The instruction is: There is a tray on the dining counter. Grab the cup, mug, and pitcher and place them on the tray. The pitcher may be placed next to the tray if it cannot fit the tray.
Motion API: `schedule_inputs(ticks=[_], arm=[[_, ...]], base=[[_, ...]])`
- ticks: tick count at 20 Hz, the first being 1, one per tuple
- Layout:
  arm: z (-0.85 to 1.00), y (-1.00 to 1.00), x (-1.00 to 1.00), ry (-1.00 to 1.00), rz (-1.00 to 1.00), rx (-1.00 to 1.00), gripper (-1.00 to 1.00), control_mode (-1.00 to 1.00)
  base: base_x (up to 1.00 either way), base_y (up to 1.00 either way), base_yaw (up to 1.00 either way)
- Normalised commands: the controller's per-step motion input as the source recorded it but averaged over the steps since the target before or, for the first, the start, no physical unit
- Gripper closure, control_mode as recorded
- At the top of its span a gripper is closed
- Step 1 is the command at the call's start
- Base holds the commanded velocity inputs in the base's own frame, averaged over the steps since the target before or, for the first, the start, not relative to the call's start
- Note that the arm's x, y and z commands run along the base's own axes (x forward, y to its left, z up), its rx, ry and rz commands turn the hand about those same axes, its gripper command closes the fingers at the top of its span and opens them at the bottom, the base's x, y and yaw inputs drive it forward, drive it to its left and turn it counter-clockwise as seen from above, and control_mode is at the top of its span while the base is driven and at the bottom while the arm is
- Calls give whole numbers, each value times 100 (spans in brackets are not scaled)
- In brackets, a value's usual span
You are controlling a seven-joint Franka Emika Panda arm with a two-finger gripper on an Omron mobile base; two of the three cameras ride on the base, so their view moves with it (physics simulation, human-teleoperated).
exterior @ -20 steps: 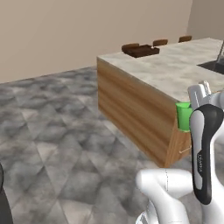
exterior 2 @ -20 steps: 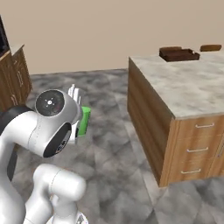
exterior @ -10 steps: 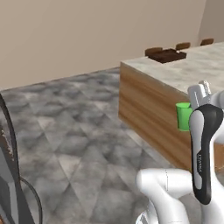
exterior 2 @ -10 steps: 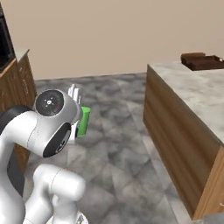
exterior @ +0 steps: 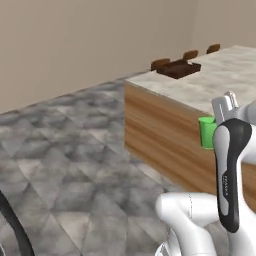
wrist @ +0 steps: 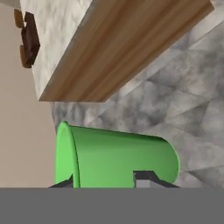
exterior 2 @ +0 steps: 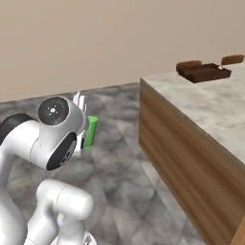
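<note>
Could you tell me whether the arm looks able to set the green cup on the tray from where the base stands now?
Probably not: the tray sits at the dining counter's far end, well beyond the tool holding the cup.

The arm's dark link covers the right side of the cup (exterior: pixel 206 132) in the left base view, and the white wrist hides its left part in the right base view. The tabletop (exterior 2: pixel 201 103) runs off the 3 o'clock edge there. The tray (exterior 2: pixel 203 72) is too small to show any contents.

Kitchen: stone-topped wooden dining counter (exterior: pixel 210 85), tiled floor (exterior: pixel 75 150).
</note>
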Motion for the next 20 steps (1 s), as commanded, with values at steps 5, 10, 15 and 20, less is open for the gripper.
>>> schedule_inputs(ticks=[5,10,15,20], arm=[[0,0,0,0,0,0,100,100],[0,0,0,0,0,0,100,100],[0,0,0,0,0,0,100,100],[0,0,0,0,0,0,100,100]], base=[[100,50,-50],[95,85,-61],[47,100,-66],[33,100,-69]])
